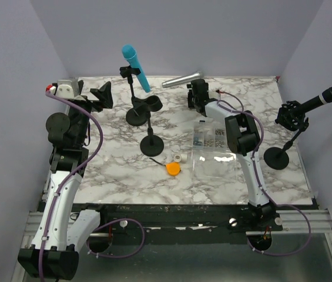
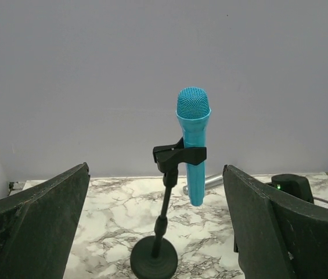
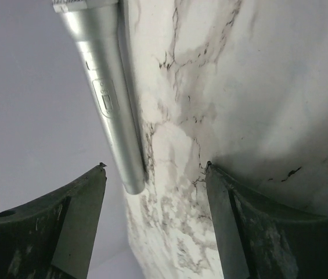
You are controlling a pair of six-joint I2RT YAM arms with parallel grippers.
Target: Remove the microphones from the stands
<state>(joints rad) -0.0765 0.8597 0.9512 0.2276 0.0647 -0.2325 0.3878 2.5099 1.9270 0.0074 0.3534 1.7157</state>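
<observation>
A blue microphone [image 1: 136, 67] sits tilted in the clip of a black stand [image 1: 137, 116] at the back middle-left. My left gripper [image 1: 103, 94] is open and empty, to the left of it and apart. In the left wrist view the blue microphone [image 2: 193, 145] stands upright in the clip [image 2: 178, 156], beyond and between the open fingers of my left gripper [image 2: 155, 172]. A black microphone [image 1: 324, 97] sits in a second stand [image 1: 278, 158] at the right. My right gripper [image 1: 198, 91] is open and empty beside a silver microphone [image 1: 183, 79] lying on the table; the right wrist view shows that microphone [image 3: 108, 99] ahead of my right gripper [image 3: 155, 168].
An empty black stand [image 1: 152, 145] stands in the middle. A clear box of small parts [image 1: 210, 136], a clear bag [image 1: 215, 161], an orange cap [image 1: 173, 168] and small white pieces [image 1: 181, 158] lie on the marble table [image 1: 113, 170]. Grey walls close the back and sides.
</observation>
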